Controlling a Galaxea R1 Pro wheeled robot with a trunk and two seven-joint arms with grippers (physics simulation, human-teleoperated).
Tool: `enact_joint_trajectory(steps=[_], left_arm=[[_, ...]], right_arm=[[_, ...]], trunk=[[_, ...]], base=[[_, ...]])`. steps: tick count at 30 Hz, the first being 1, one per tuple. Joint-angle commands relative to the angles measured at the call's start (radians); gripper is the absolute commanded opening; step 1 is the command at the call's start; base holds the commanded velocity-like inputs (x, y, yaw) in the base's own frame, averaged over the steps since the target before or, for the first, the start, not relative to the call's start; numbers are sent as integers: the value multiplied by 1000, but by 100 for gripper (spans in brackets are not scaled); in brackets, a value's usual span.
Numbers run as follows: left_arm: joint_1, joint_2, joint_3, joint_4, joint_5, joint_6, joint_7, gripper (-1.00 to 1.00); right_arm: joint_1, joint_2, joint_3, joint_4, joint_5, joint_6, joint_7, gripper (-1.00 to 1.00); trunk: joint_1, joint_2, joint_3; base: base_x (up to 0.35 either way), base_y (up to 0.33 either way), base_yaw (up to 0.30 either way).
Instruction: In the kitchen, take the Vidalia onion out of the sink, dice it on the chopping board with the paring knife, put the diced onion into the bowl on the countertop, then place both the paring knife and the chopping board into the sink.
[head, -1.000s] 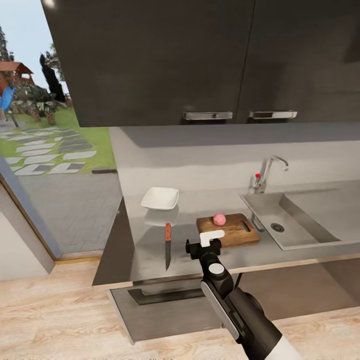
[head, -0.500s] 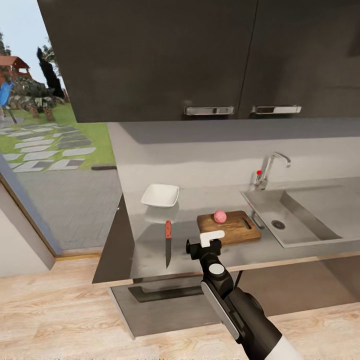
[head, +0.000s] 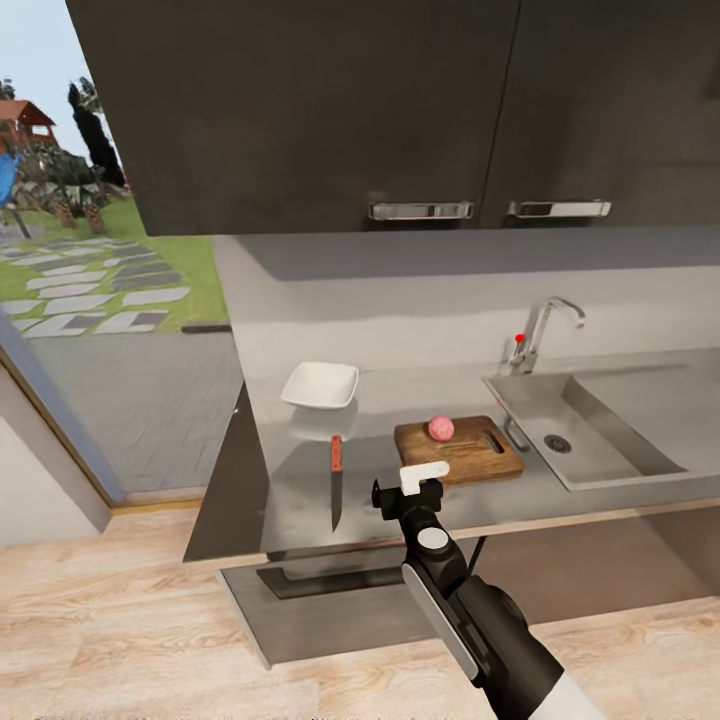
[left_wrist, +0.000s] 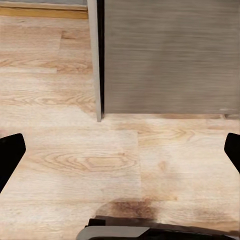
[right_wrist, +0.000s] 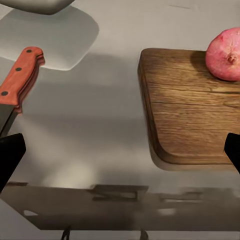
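Observation:
The pinkish Vidalia onion (head: 440, 428) (right_wrist: 226, 54) rests on the dark wooden chopping board (head: 462, 452) (right_wrist: 192, 107), which lies on the grey countertop (head: 290, 495) just left of the sink (head: 575, 440). The paring knife (head: 336, 482) lies left of the board, its red-orange handle (right_wrist: 20, 80) pointing toward the white bowl (head: 320, 385) (right_wrist: 40, 4) behind it. My right gripper (head: 407, 487) (right_wrist: 120, 155) hangs open and empty over the counter's front edge, between knife and board. My left gripper (left_wrist: 120, 150) is open over the wooden floor.
A chrome tap (head: 540, 335) with a red dot stands behind the sink. Dark wall cupboards (head: 400, 110) hang above the counter. A grey cabinet panel (left_wrist: 170, 55) stands on the plank floor. Left of the counter a glass door (head: 90, 300) looks onto a garden.
The head view has shifted slightly, so the counter and cupboards sit a little differently in the picture. Onion, board, knife and bowl keep their places; my right arm looks unmoved.

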Motion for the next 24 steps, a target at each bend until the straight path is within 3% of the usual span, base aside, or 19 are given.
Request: enact_joint_trajectory(steps=[1, 24], left_arm=[[0, 0, 1, -1, 7, -1, -4, 100], [0, 1, 3, -1, 7, -1, -4, 100]], right_arm=[[-1, 0, 3, -1, -9, 3, -9, 100], [-1, 1, 3, -1, -9, 2, -9, 100]], trunk=[[1, -2, -3], [1, -2, -39]], base=[[0, 0, 0], [0, 2, 5]])
